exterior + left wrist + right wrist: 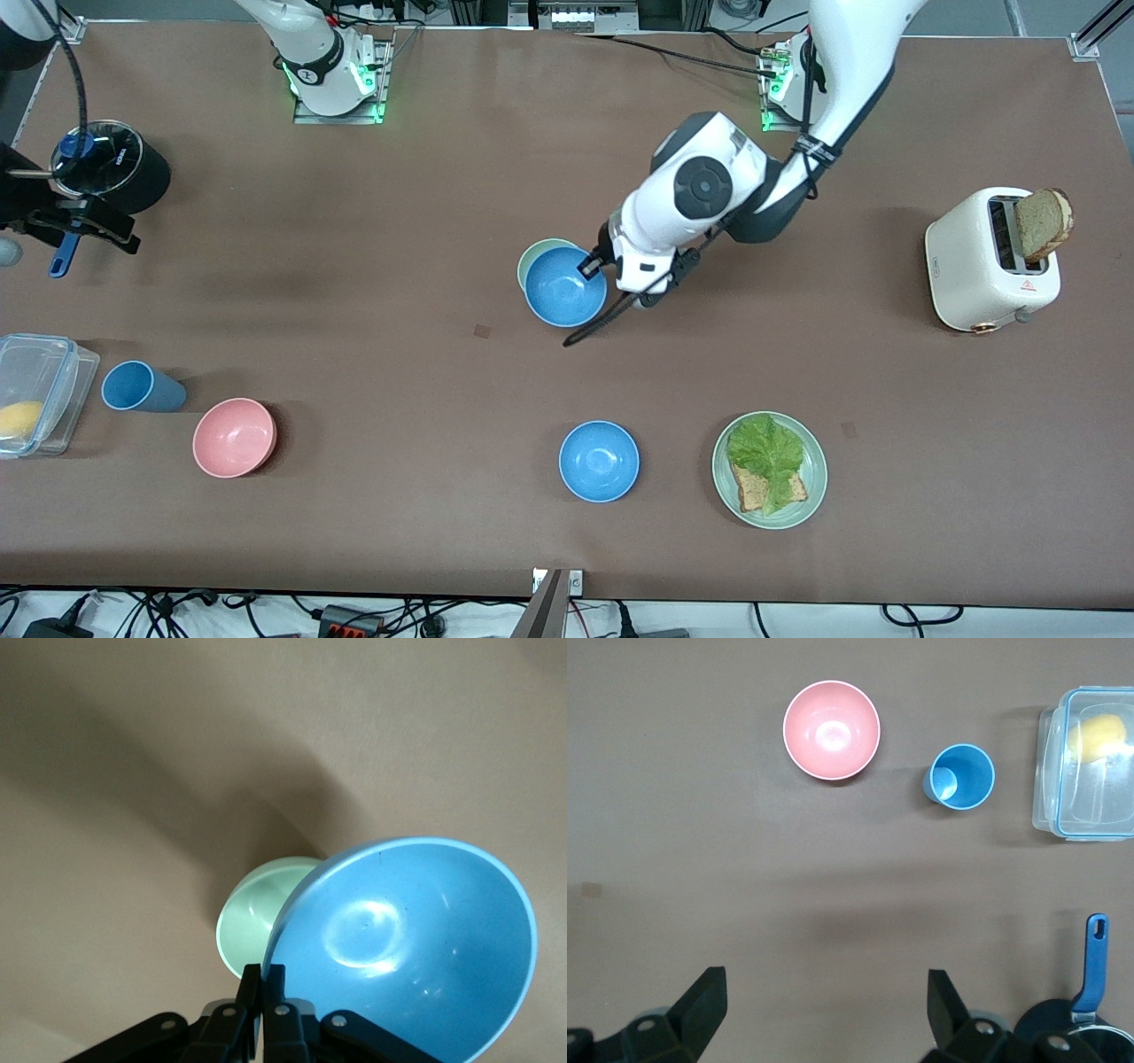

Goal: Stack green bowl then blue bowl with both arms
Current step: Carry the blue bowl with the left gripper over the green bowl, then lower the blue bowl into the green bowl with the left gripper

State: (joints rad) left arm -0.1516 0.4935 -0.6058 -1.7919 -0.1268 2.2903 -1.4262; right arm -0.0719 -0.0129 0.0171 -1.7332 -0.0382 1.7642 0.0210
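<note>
My left gripper (pixel 592 263) is shut on the rim of a sky-blue bowl (pixel 565 285) and holds it over the pale green bowl (pixel 532 254), which stands near the table's middle. The blue bowl covers most of the green one; only a crescent of the green rim shows. In the left wrist view the fingers (pixel 252 981) pinch the blue bowl's (pixel 407 939) rim, with the green bowl (pixel 257 912) below it. I cannot tell if the bowls touch. A second blue bowl (pixel 599 461) sits nearer the camera. My right gripper (pixel 84 226) (pixel 824 983) is open and empty, waiting at the right arm's end of the table.
A pink bowl (pixel 235 437) (pixel 831 729), a blue cup (pixel 142 387) (pixel 961 777) and a clear box (pixel 62 372) (pixel 1090 762) lie at the right arm's end. A black pot (pixel 111 168) stands by the right gripper. A green plate (pixel 815 483) with lettuce and bread and a toaster (pixel 970 266) are at the left arm's end.
</note>
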